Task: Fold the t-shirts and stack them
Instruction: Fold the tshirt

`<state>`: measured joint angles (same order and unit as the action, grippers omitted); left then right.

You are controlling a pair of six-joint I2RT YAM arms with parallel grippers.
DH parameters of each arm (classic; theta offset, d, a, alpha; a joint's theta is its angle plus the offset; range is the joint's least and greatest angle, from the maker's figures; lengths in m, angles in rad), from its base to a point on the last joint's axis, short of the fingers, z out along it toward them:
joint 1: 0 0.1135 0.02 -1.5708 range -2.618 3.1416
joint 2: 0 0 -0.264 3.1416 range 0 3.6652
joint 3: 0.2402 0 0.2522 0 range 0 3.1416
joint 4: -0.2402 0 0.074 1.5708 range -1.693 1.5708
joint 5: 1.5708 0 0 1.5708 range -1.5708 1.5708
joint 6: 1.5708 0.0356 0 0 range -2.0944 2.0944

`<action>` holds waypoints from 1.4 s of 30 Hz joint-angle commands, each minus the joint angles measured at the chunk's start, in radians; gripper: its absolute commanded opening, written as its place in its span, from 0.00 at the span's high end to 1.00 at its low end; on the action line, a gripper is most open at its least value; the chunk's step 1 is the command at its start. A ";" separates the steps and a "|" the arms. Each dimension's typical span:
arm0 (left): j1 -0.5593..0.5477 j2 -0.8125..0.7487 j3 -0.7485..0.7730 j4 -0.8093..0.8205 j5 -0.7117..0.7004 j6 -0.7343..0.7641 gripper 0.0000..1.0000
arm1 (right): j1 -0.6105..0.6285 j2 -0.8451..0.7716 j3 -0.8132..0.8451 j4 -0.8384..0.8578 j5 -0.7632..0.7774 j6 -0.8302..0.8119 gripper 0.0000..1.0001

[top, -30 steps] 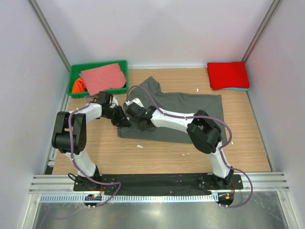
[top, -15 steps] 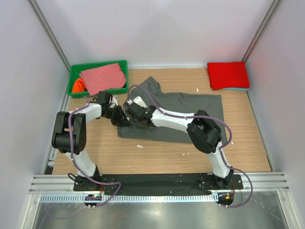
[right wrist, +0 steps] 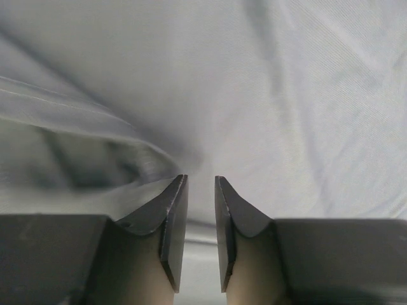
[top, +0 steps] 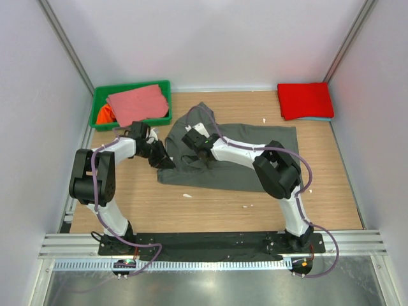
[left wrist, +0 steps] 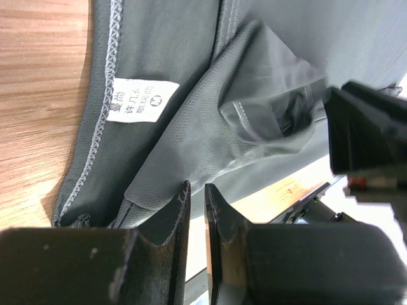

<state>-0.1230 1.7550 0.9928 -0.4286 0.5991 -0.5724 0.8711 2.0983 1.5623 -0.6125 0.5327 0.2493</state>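
The dark grey t-shirt (top: 217, 175) lies spread mid-table with its long axis running left to right and its neck end toward the left arm. The left gripper (top: 159, 157) sits at that neck-side edge. Its jaws are almost together, empty above the cloth near the white neck label (left wrist: 135, 100). The right gripper (top: 193, 137) rests on the shirt's upper left part, jaws a narrow slit apart. It holds no cloth. Both grippers work the left end, so the fold likely carries rightward along the long axis. The folded red t-shirt (top: 305, 99) lies in the far right corner, well apart.
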 commanded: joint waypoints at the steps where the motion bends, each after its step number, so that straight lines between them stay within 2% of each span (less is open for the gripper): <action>1: 0.006 -0.020 0.043 -0.001 0.034 -0.006 0.85 | -0.049 -0.072 -0.024 0.042 -0.026 0.007 0.69; 6: 0.002 -0.017 0.070 -0.007 0.056 -0.001 0.76 | -0.090 -0.142 -0.053 0.048 -0.085 0.019 0.59; 10: -0.017 0.011 0.127 -0.001 0.067 0.034 0.69 | -0.089 -0.222 -0.073 0.124 -0.268 0.042 0.54; 11: -0.023 0.023 0.157 0.002 0.053 0.051 0.68 | -0.081 -0.251 -0.090 0.167 -0.351 0.050 0.53; 13: -0.047 0.037 0.194 -0.041 -0.004 0.116 0.66 | -0.077 -0.256 -0.079 0.175 -0.413 0.071 0.48; 14: -0.058 0.059 0.245 -0.064 -0.075 0.144 0.64 | -0.070 -0.235 -0.044 0.145 -0.424 0.108 0.47; 16: -0.095 0.084 0.291 -0.125 -0.136 0.198 0.64 | -0.069 -0.198 0.014 0.067 -0.380 0.180 0.47; 17: -0.113 0.102 0.318 -0.134 -0.175 0.204 0.63 | -0.070 -0.179 0.080 -0.038 -0.309 0.273 0.47; 20: -0.145 0.132 0.352 -0.165 -0.228 0.221 0.62 | -0.072 -0.139 0.139 -0.160 -0.267 0.425 0.46; 21: -0.155 0.144 0.366 -0.168 -0.240 0.223 0.62 | -0.073 -0.147 0.131 -0.170 -0.269 0.535 0.45; 24: -0.181 0.167 0.389 -0.189 -0.272 0.233 0.62 | -0.078 -0.152 0.082 -0.135 -0.338 0.681 0.42; 28: -0.185 0.143 0.374 -0.203 -0.332 0.249 0.62 | -0.086 -0.136 0.059 -0.156 -0.362 0.774 0.40; 32: -0.185 0.123 0.356 -0.211 -0.371 0.292 0.59 | -0.089 -0.132 0.041 -0.167 -0.359 0.809 0.39; 42: -0.195 0.167 0.366 -0.164 -0.289 0.266 0.58 | -0.092 -0.075 0.036 -0.158 -0.385 0.878 0.38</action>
<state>-0.3138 1.9236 1.3460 -0.6193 0.2832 -0.3080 0.7822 2.0132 1.5890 -0.7712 0.1532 1.0851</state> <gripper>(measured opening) 0.419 0.621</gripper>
